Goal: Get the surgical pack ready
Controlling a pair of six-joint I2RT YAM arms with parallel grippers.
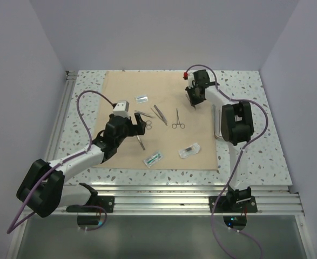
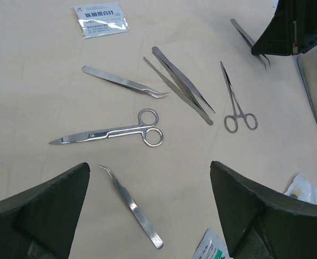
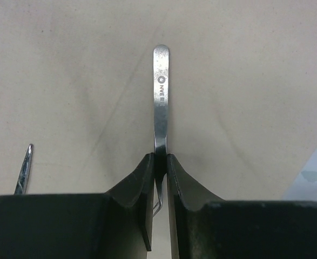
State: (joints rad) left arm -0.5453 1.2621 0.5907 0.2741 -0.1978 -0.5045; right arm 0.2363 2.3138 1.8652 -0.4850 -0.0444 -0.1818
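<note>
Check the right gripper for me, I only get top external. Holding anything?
Observer: Yes. The right wrist view shows the right gripper shut on bent-tip forceps, with the rounded, stamped end sticking out past the tips.
Operator: Left one?
Observer: The left gripper is open and holds nothing. The scissors lie just ahead of it.
Operator: Anything under the gap?
Observer: A bent-tip forceps lies flat on the cloth there, untouched.
</note>
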